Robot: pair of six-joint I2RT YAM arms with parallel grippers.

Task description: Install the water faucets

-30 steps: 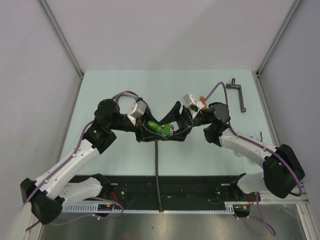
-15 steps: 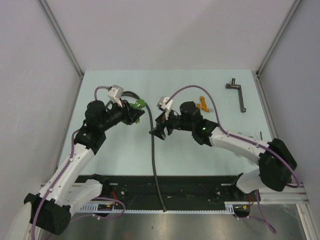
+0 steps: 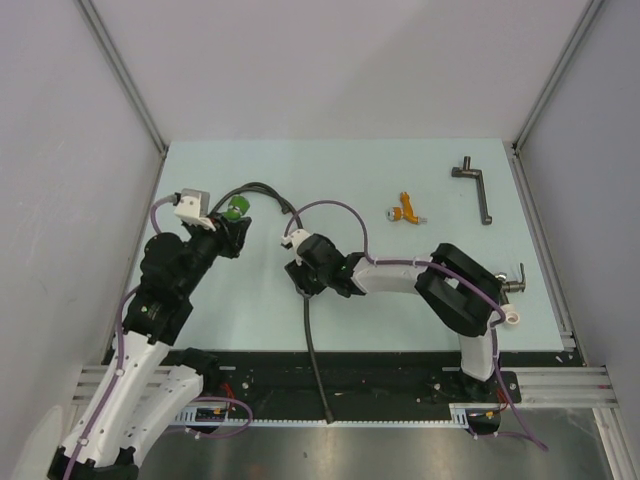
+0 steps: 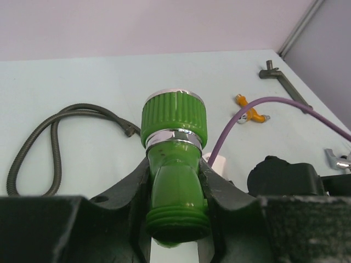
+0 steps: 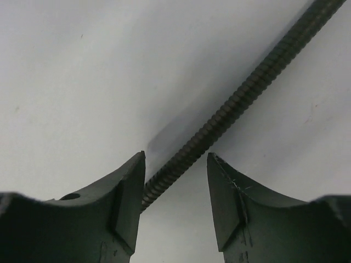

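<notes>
My left gripper (image 3: pixel 231 222) is shut on the bright green faucet (image 3: pixel 236 209) and holds it at the table's left rear. In the left wrist view the green faucet (image 4: pixel 175 159) stands between the fingers (image 4: pixel 123 192), its ribbed cap and silver ring pointing away. The orange faucet (image 3: pixel 405 208) lies alone on the table at centre right and also shows in the left wrist view (image 4: pixel 249 113). My right gripper (image 3: pixel 301 272) is open and low over the black hose (image 3: pixel 306 320). In the right wrist view the hose (image 5: pixel 236 104) runs diagonally between the open fingertips (image 5: pixel 131 186).
The hose loops from the near rail up to the left rear (image 3: pixel 262 188). A grey metal crank (image 3: pixel 478 185) lies at the right rear. A small silver fitting (image 3: pixel 515 285) sits near the right edge. The right arm (image 3: pixel 450 285) folds across the centre right.
My left arm drew back to the left with the green faucet. My right gripper swung left and down to the hose, and its arm folded in.
</notes>
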